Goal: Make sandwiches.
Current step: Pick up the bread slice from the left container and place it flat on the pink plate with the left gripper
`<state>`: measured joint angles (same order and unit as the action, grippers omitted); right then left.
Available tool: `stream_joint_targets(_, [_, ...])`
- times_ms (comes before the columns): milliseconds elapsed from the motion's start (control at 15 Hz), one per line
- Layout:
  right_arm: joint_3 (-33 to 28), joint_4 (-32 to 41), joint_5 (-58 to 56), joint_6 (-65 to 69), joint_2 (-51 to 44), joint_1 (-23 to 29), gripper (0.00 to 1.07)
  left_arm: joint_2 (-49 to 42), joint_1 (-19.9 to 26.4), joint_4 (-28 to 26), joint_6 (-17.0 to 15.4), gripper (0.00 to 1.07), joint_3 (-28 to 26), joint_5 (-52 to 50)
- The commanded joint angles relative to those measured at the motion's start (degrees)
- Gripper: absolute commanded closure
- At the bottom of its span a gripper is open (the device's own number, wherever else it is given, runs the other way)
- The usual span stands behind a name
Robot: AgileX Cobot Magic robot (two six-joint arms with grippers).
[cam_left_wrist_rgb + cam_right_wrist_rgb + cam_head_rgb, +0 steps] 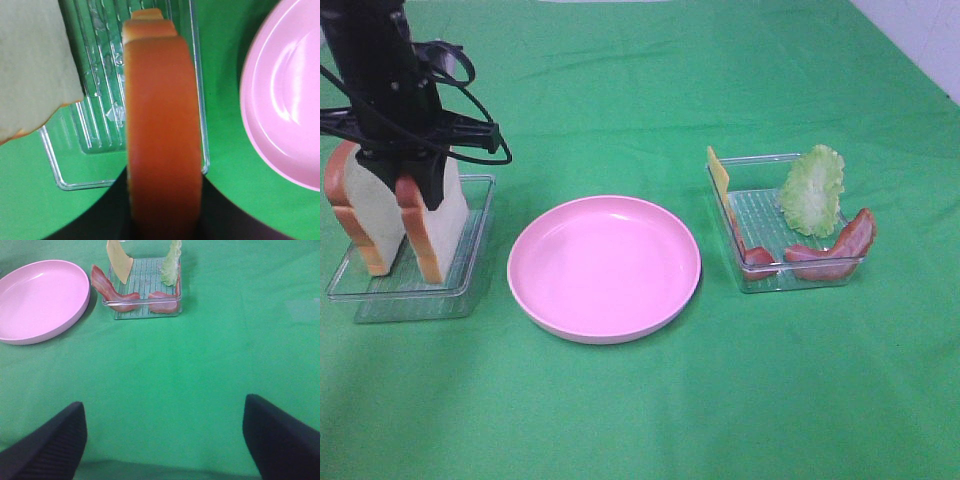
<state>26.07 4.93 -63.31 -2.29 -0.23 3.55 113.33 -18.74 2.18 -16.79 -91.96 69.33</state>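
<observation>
Exterior high view first: your left gripper [417, 200] is clamped tight on a white toy bread slice with an orange-brown crust [440, 228], pinching it near the top edge. That slice stands upright in the clear plastic tray [410, 305] on the left side of the green cloth [640, 410], and a second bread slice [365, 215] stands just beside it in the same tray. In the left wrist view all you really get is the crust [162, 140] running right between the jaws. The round pink plate [605, 268] sits in the middle. Over on the right, the second clear tray [800, 280] has the thin yellow cheese slice [720, 180] leaning at its left wall, the ruffled green lettuce leaf [813, 190] propped up at the back, and the reddish bacon strips [835, 250] along the front. Your right gripper [162, 440] has its fingers spread wide with nothing between them, above bare cloth well short of that tray.
</observation>
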Motion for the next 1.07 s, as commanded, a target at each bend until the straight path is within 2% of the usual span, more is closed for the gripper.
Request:
stream_joint_targets(67, [-0.17, 0.34, 0.23, -0.57, -1.38, -0.06, 0.26, -4.7, -0.29, -0.34, -0.86, 1.07, -0.29, 6.3])
stream_joint_targets(133, [-0.17, 0.34, 0.23, -0.57, -1.38, -0.06, 0.26, -5.79, -0.29, -1.6, -0.86, 1.07, -0.29, 6.3])
stream_joint_targets(200, [-0.17, 0.34, 0.23, -0.57, -1.38, -0.06, 0.26, -7.79, -0.29, -5.16, -0.34, 1.07, -0.29, 6.25])
stream_joint_targets(267, [-0.17, 0.34, 0.23, -0.57, -1.38, -0.06, 0.26, -8.94, -0.29, -8.31, 1.38, 1.07, -0.29, 6.25])
stream_joint_targets(333, [-0.17, 0.34, 0.23, -0.57, -1.38, -0.06, 0.26, -9.17, -0.11, -11.52, 4.3, 1.07, -0.29, 6.02])
stream_joint_targets(400, [-0.17, 0.34, 0.23, -0.57, -1.38, -0.06, 0.26, -8.71, -0.11, -16.39, 8.77, 1.07, -0.17, 5.21])
stream_joint_targets(733, [-0.17, 0.34, 0.23, -0.57, -1.38, -0.06, 0.26, -2.75, -0.11, -36.38, 21.2, 1.07, -0.11, -2.69])
stream_joint_targets(933, [-0.17, 0.34, 0.23, -0.57, -1.38, -0.06, 0.26, 1.89, -0.23, -43.6, 25.84, 1.07, -0.11, -6.76])
stream_joint_targets(1067, [-0.17, 0.34, 0.23, -0.57, -1.38, -0.06, 0.26, 6.42, -0.23, -47.33, 26.87, 1.07, -0.11, -8.48])
